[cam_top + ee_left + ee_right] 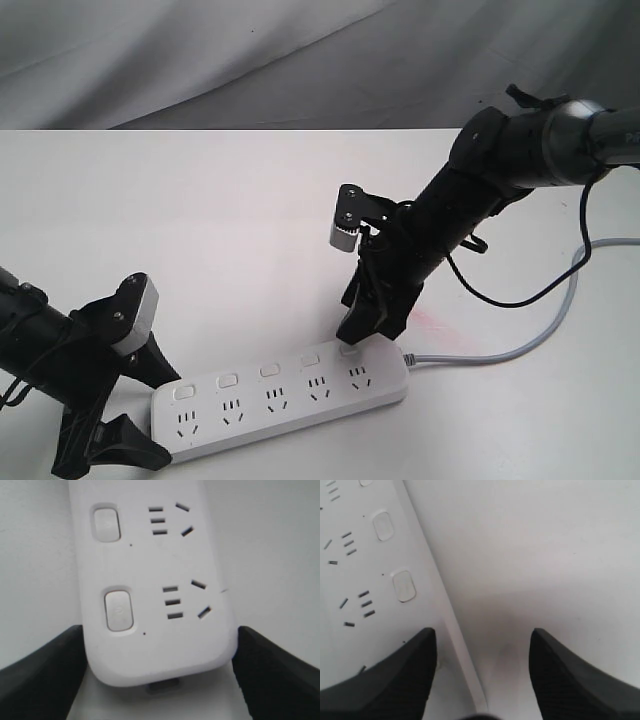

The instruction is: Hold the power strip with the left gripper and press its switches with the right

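The white power strip (pixel 280 395) lies on the table, its row of switches (pixel 269 370) along the far edge. My left gripper (pixel 168 420) straddles the strip's left end. In the left wrist view its black fingers (pixel 45 672) touch both sides of the strip (pixel 160 570), shut on it. My right gripper (pixel 365 335) stands open at the strip's right end, by the rightmost switch (pixel 348 350). In the right wrist view one finger (pixel 395 680) is over the strip (pixel 360 580) beside a switch (pixel 403 586), the other over bare table. Contact with the hidden switch is unclear.
The grey cord (pixel 500 357) leaves the strip's right end and curves away to the back right. A loose black cable (pixel 500 295) hangs from the right arm. A faint pink stain (pixel 435 320) marks the white table (pixel 200 220) near the right gripper.
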Controlling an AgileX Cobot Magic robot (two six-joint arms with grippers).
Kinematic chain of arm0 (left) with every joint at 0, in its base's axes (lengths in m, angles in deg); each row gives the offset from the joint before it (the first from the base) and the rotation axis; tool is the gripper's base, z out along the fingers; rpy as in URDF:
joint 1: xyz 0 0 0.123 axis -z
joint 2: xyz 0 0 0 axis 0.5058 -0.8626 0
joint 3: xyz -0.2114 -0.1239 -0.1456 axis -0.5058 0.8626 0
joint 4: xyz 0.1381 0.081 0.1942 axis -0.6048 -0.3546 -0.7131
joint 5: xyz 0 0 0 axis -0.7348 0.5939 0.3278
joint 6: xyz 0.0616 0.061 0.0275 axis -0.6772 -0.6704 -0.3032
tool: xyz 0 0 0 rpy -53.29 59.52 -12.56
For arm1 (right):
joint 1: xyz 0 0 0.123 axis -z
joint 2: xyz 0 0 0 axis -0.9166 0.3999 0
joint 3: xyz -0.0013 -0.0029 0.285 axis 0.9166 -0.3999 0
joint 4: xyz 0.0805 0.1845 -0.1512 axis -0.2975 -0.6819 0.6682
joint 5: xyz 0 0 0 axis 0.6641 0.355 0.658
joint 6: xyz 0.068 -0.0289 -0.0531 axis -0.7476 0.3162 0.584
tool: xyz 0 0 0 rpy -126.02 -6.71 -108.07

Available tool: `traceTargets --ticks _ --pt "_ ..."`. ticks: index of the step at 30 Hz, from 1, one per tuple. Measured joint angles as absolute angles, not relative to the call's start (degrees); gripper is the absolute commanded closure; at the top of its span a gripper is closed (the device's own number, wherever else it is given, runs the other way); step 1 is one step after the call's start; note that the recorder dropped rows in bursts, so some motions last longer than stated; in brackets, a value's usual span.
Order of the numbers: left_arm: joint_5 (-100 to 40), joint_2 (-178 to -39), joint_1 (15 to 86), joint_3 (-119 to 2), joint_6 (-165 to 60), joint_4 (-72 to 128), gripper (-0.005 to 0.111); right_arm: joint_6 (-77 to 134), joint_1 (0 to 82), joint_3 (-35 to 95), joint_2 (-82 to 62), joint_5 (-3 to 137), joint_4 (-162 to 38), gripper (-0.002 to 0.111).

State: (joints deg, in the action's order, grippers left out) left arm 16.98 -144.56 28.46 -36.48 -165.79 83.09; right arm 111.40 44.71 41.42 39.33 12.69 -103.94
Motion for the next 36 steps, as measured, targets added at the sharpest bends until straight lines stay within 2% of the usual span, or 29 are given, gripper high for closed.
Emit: traceTargets --ticks 36 --pt "17.0 -144.6 28.5 -36.5 -165.8 83.1 0.051 104.4 44.7 41.5 41.0 11.0 -101.8 0.059"
